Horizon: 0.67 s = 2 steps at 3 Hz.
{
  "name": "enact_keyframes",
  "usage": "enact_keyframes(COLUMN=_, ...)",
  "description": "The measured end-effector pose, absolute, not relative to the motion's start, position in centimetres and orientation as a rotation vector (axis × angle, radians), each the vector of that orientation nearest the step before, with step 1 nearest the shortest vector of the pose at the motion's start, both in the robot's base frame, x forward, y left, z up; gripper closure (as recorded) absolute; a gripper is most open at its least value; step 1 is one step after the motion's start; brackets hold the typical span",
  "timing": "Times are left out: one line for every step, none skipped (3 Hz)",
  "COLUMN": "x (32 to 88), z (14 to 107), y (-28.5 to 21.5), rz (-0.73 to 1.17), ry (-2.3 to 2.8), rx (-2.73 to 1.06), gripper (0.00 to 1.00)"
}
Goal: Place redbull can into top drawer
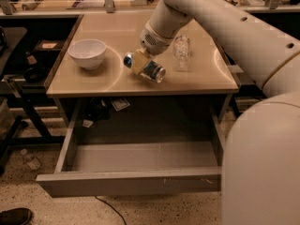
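The redbull can (pixel 151 70) is blue and silver and lies sideways in my gripper (pixel 139 63), tilted down to the right, just above the beige tabletop (pixel 112 81) near its front edge. My gripper's tan fingers (pixel 137 61) are shut around the can's middle. The top drawer (pixel 131 181) is pulled open below the tabletop, grey and shallow, with its flat front panel toward me. A black object and small white cards lie at the back left of the drawer. My arm reaches in from the upper right.
A white bowl (pixel 87 53) stands on the left of the tabletop. A clear crinkled plastic bottle (pixel 181 53) stands right of the gripper. My white robot body (pixel 262 168) fills the right side. Clutter lies on the floor under the table, and a dark cart (pixel 14 78) stands at left.
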<state>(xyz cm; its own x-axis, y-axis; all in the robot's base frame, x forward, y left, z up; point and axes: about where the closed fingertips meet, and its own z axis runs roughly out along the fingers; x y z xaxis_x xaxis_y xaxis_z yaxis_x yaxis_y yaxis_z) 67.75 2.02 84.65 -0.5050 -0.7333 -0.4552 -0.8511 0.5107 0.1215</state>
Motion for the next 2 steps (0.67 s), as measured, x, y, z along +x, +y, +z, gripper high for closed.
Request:
enact_keyframes(x=65.7, z=85.2, y=1.3, rz=0.473, ry=2.407, rx=-1.301, gripper=1.00)
enact_keyframes(x=63.7, z=86.0, y=0.7, rz=0.467, ry=2.405, rx=-1.290, gripper=1.00)
